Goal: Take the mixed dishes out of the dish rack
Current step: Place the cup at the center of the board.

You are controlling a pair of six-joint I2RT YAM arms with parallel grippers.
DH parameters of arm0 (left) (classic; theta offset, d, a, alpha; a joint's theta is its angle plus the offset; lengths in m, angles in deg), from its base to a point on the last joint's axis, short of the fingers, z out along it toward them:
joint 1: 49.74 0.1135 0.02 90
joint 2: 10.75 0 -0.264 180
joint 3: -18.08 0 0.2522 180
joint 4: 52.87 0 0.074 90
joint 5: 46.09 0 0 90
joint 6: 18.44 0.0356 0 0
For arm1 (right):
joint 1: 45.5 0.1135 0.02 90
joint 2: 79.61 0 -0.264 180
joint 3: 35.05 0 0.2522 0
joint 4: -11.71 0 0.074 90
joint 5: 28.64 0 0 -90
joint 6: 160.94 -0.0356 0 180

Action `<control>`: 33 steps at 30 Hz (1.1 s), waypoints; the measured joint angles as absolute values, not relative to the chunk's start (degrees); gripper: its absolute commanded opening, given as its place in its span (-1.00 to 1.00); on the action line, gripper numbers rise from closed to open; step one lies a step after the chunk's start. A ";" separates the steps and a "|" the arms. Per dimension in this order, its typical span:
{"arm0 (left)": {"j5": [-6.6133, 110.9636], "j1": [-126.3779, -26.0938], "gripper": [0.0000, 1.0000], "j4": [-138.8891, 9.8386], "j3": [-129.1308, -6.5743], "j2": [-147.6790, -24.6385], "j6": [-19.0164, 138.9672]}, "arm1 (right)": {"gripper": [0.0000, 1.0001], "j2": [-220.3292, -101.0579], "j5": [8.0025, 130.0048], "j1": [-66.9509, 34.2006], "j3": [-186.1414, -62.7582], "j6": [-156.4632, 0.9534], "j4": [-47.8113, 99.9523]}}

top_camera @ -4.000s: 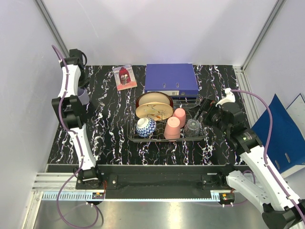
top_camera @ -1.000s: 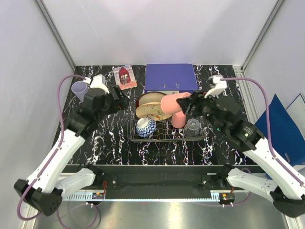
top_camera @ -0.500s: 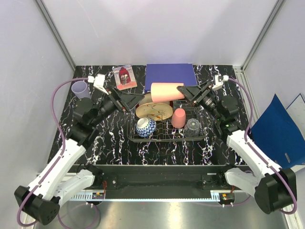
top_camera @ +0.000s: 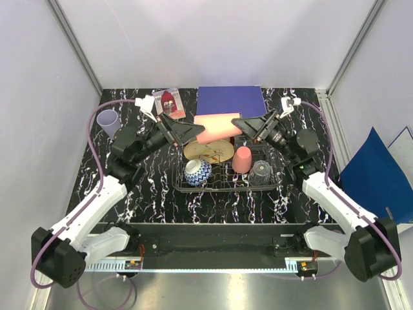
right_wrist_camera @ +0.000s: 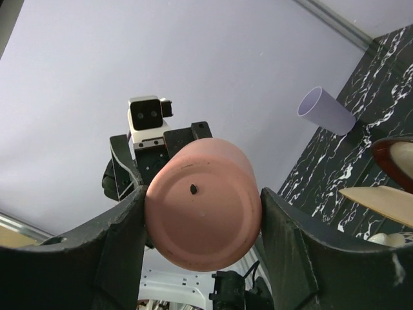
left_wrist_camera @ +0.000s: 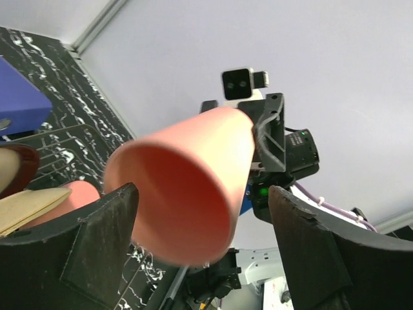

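Note:
A pink cup [top_camera: 216, 126] [left_wrist_camera: 187, 181] [right_wrist_camera: 203, 213] hangs on its side above the dish rack [top_camera: 226, 188]. My right gripper [top_camera: 244, 124] [right_wrist_camera: 201, 197] is shut on its base, a finger pressing each side. My left gripper [top_camera: 192, 132] [left_wrist_camera: 203, 190] is open around the cup's mouth, with a gap at its right finger. In the rack stand a cream plate [top_camera: 208, 150], a blue-white bowl [top_camera: 197, 172], another pink cup [top_camera: 242, 159] and a clear glass [top_camera: 261, 171]. A lilac cup [top_camera: 108, 120] [right_wrist_camera: 326, 111] stands on the table at the far left.
A blue binder [top_camera: 229, 100] lies behind the rack, partly under the raised cup. A small picture card [top_camera: 169, 102] lies to its left. White walls close off the back and both sides.
My right arm lifted the pink cup out of the rack and turned it sideways toward the left. My left gripper swung in to the cup's mouth and its jaws narrowed.

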State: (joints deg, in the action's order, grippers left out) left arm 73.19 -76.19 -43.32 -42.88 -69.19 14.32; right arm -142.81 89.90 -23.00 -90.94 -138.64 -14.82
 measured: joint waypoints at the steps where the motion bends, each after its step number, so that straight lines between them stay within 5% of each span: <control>1: 73.32 -76.39 0.57 -42.86 -42.88 -69.45 14.15 | -1.00 -143.36 89.94 -22.28 -91.23 -138.23 -14.82; 4: 73.83 -77.53 0.19 -41.74 -42.91 -70.24 13.69 | -1.00 -145.61 89.90 -19.55 -92.43 -137.20 -14.82; 6: 74.15 -78.12 -0.36 -41.44 -42.93 -70.72 13.58 | -1.00 -146.99 89.85 -18.02 -93.04 -136.68 -14.84; 7: 74.33 -78.29 -0.94 -41.55 -42.95 -70.89 13.56 | -1.00 -147.71 89.74 -17.32 -93.24 -136.41 -14.86; 8: 74.52 -78.40 -1.00 -41.99 -42.97 -70.98 13.73 | -0.82 -148.04 89.59 -17.01 -93.31 -136.33 -14.88; 10: 76.03 -78.80 -1.00 -41.70 -43.74 -70.96 12.51 | -0.18 -148.41 89.42 -16.84 -93.33 -136.89 -14.16; 11: 75.81 -78.95 -1.00 -43.32 -44.74 -70.65 13.08 | 0.48 -148.60 89.53 -16.81 -93.33 -137.33 -14.32; 14: 73.50 -79.47 -1.00 -52.52 -49.20 -69.93 16.57 | 0.93 -147.14 87.36 -16.29 -94.79 -134.75 -9.79; 22: 48.19 -67.84 -1.00 -90.55 -68.15 -72.42 28.57 | 0.99 -136.98 72.78 -16.29 -101.39 -118.71 18.47; 33: 25.56 -50.08 -1.00 -119.01 -100.72 -100.33 34.23 | 0.99 -132.78 59.87 -16.29 -104.23 -110.69 42.21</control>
State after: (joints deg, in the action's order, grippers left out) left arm 25.56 -50.08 -119.01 -100.72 -100.33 34.23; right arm -132.78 59.87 -16.29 -104.23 -110.69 42.21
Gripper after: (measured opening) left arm 0.166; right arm 0.994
